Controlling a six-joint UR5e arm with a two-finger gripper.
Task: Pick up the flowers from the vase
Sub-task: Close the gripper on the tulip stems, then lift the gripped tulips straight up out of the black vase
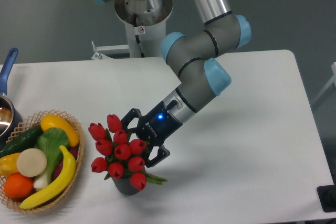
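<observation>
Closest to me, just below the gripper (135, 139), sits the vase (126, 185) near the front edge of the white table (252, 145). Only a bit of its dark side shows, because the flowers (116, 150) stand in it and cover its mouth. The red buds lean up and to the left, and a few green leaves poke out low on the right. The gripper's two black fingers (155, 156) are spread apart, one on the far side of the bunch and one on the near side. They sit right against the buds, but I cannot tell if they squeeze anything. A small blue light glows on the gripper's body. Off to the left of the gripper, well apart, is a basket (71, 182) full of fruit. Farther back and left, a blue pan handle (7, 66) sticks up at the table's edge. Behind the gripper, the grey arm (202, 72) rises to its base (143, 11).
</observation>
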